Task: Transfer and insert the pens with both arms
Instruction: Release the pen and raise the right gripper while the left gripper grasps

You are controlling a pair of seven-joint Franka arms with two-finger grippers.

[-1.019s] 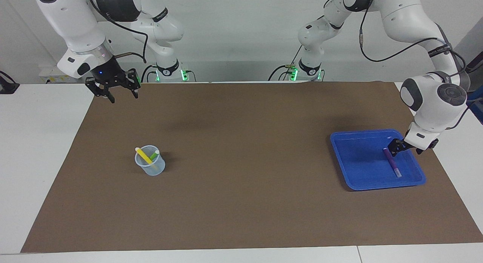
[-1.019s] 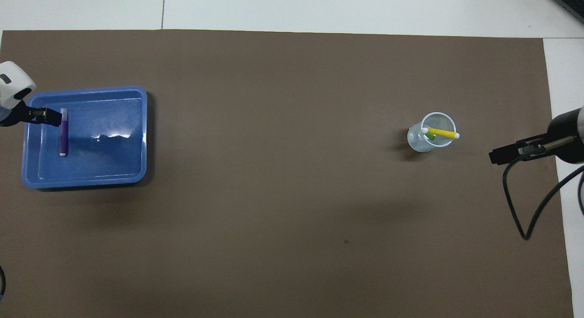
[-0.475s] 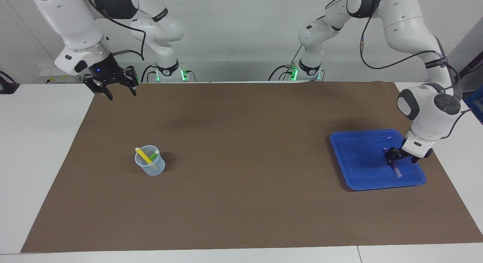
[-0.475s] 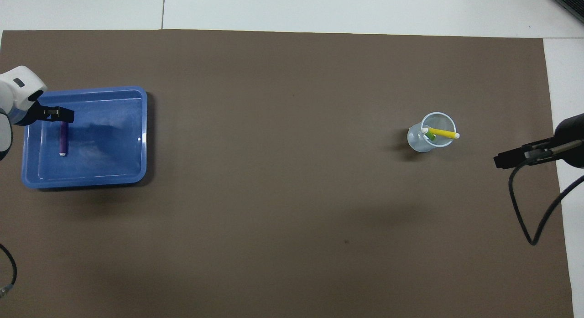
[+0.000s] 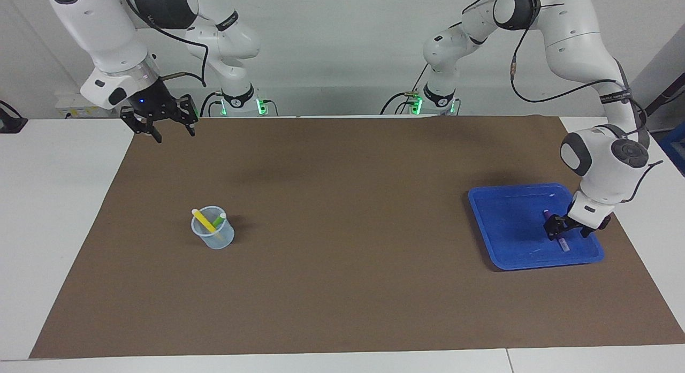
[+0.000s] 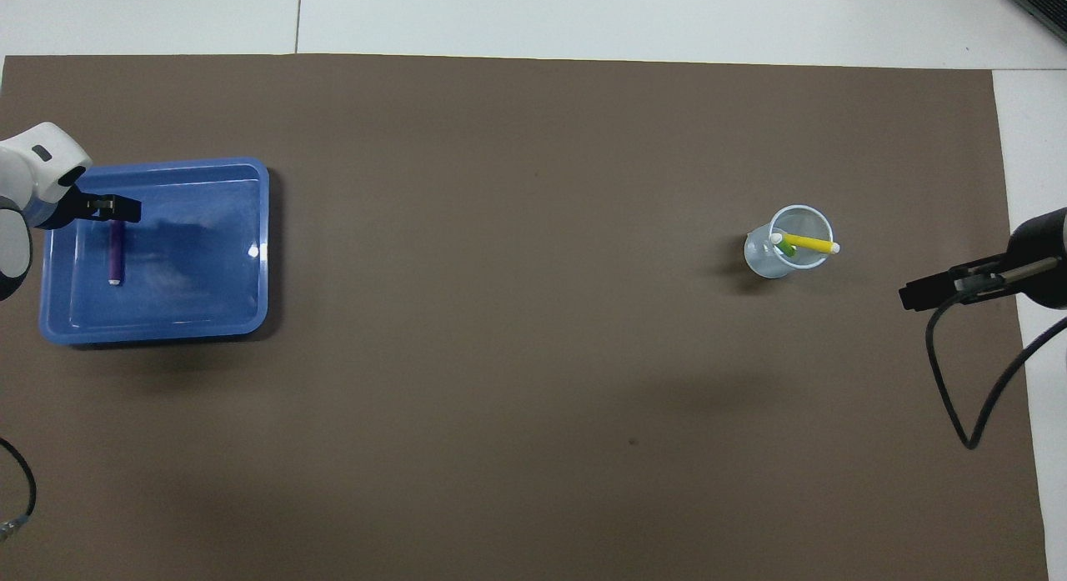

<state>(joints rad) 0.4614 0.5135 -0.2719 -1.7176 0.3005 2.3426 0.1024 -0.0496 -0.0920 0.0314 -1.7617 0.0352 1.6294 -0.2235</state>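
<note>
Right arm: comes in from the right arm's end of the table; waits, raised.
Right gripper (image 5: 167, 131): hangs in the air over the middle of the brown mat's edge at the right arm's end; fingers (image 5: 158, 138) spread apart, nothing between them.
Table (image 5: 59, 202): white top, covered for most of its width by the brown mat.
Clear cup (image 5: 213, 235): stands upright on the mat toward the right arm's end of the table, well apart from the tray.
Yellow pen (image 5: 204, 221): in the clear cup, leaning, pale cap end up over the rim.
Green pen (image 5: 218, 221): in the same cup beside the yellow pen, only its upper part showing.
Blue tray (image 5: 492, 223): shallow, rectangular, on the mat toward the left arm's end of the table.
Purple pen (image 6: 116, 249): lies flat in the blue tray, near the tray's wall at the left arm's end; pale cap end toward the robots' far edge of the tray.
Left gripper (image 5: 563, 233): down inside the blue tray at the purple pen; fingers spread wide on either side of the pen, not pressed on it; whether they touch it cannot be told.
</note>
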